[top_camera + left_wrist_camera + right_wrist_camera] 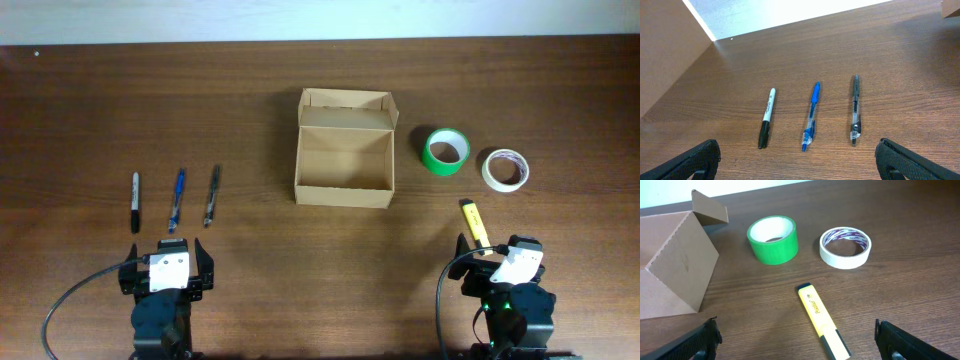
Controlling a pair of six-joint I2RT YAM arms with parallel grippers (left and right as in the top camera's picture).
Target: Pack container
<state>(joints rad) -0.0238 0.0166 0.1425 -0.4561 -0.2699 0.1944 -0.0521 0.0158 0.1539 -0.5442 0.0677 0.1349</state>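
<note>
Currently your tabletop (250, 250) reads as smooth, dark wood grain. Expect hard items to slide across it if they are nudged and not gripped.

The box (343, 195) sits mid-table toward the far edge, with its lid flap raised at the back and nothing inside. It is plain tan cardboard with thin walls and nothing bracing it. A hand lowered onto the rim could buckle a wall or push the whole box away.

Your left hand (799, 162) and right hand (800, 342) are both at the near edge, fingers spread wide, carrying nothing.

- **Tape:** The green tape roll (445, 168) lies flat just beside the box on its right, and the white tape roll (505, 186) is near it, further right. Both are smooth round rings, so a pinch across the outer curve may let one slip free or roll.
- **Highlighter:** The yellow highlighter (474, 223) is a flat-sided plastic bar lying at an angle ahead of the right hand. A misaligned grip could spin it.
- **Pens:** The black marker (136, 200), blue pen (176, 200) and grey pen (212, 195) lie in a row ahead of the left hand, well apart from the box. Their thin round barrels sit low, so fingers may scrape the tabletop or knock a neighbouring pen.
</note>
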